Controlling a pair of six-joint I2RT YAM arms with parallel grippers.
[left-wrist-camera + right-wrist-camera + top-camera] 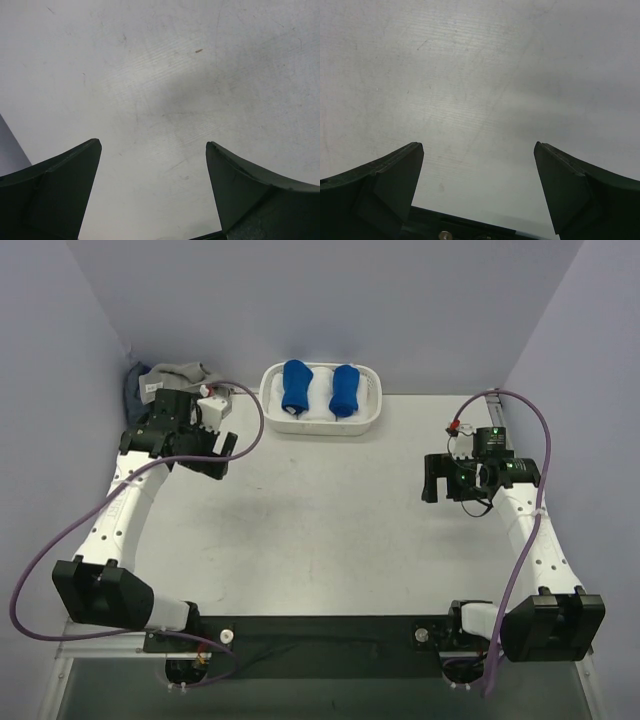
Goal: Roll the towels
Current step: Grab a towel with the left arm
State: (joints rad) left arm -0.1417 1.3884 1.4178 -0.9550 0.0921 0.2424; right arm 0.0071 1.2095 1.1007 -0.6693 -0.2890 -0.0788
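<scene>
Jaws on both arms are standing wide apart and gripping nothing. The left gripper (212, 452) is hanging over the back-left part of the white tabletop (330, 530), and the right gripper (433, 480) is hovering over the right side. Each wrist camera is showing only bare, lightly scuffed surface between its dark fingers (60, 190).

The plain mid-grey terry-cloth towel (182, 372) is lying crumpled in the far left corner against the wall, just behind the left arm's wrist, neither spread nor rolled. The white plastic basket (320, 426) is sitting at the back centre, holding two bright blue rolled towel bundles (296, 385) side by side.

Risks, as judged: the towel is needing to be drawn out and flattened first. A pinch on a bunched heap is likely to be catching several layers or a single fold, so the cloth may be coming out twisted. The corner walls are leaving the left gripper little room. The loose purple cable (261, 418) is looping close to the basket and could be snagging it. The right arm is standing well apart from the towel.

Hidden: the left arm is covering the towel's near edge, so its extent and free corners are not showing. A darker scrap beside it is too small to identify. Neither wrist view is showing the towel.
</scene>
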